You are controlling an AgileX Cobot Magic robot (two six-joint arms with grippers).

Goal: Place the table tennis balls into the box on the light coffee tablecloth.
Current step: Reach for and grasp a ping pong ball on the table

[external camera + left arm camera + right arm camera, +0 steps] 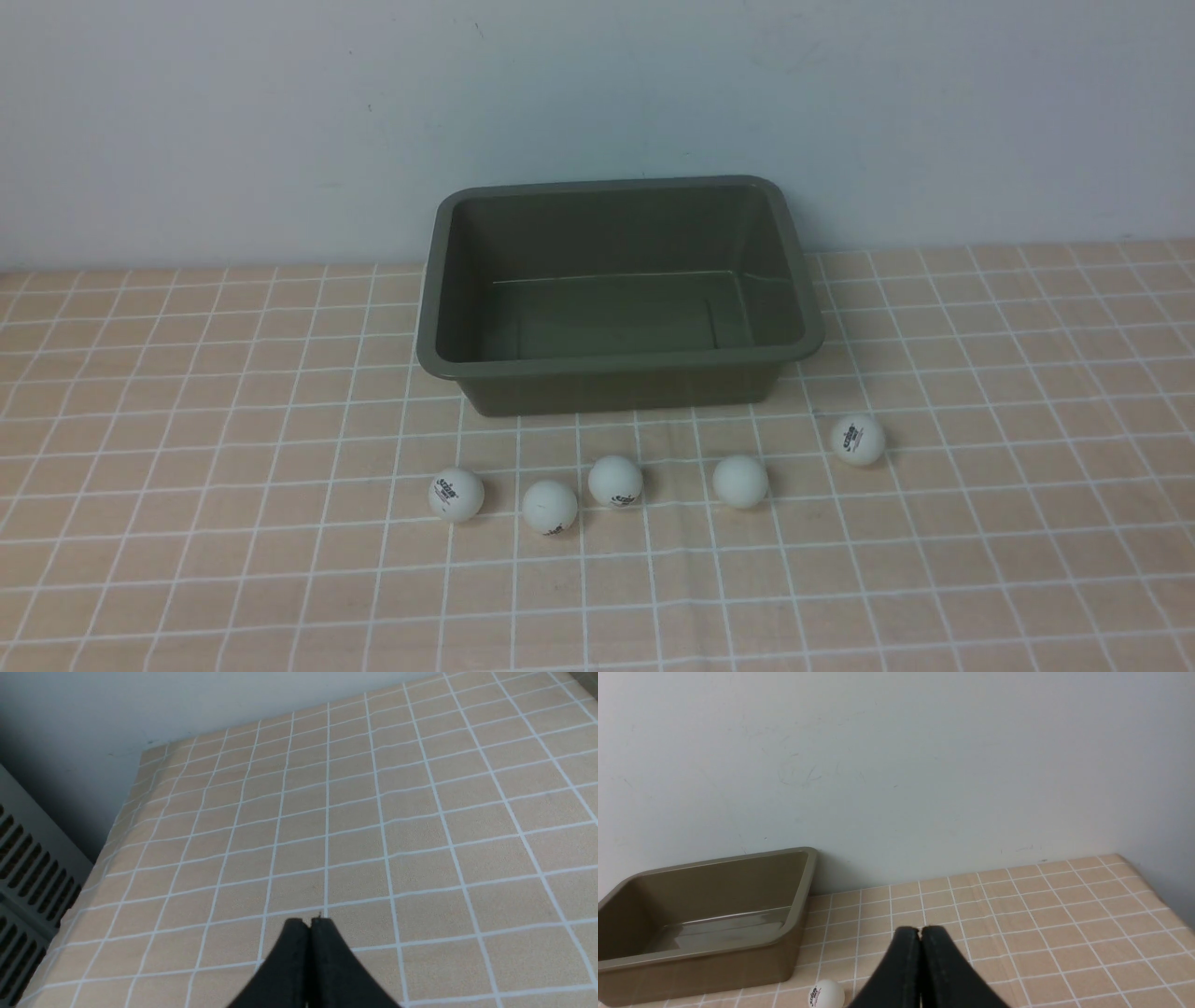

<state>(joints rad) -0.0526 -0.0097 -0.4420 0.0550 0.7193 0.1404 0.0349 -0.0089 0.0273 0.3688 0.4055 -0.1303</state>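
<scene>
We find the olive-green box (616,385) standing upright on the light coffee tablecloth (233,485), which covers the bench. The box's far side is close to the pale wall (280,112). The five table tennis balls (456,494) (549,507) (615,481) (740,482) (858,440) all lie outside the box, on the cloth in front of its near wall. They form a loose row, and none touches another or the box. The ball at the robot's left end and the ball at the right end each show a dark printed logo. The right-end ball lies nearer the box than the rest, just off its right front corner.

In its wrist view, the left claw (309,921) has its two black fingers pressed together with nothing between them. It sits over checked cloth near the bench's edge, where a grey slatted panel (28,872) stands. The right claw (920,930) is likewise drawn together and grips nothing. Its wrist view shows the box and one logo-marked ball beside the box's corner.
</scene>
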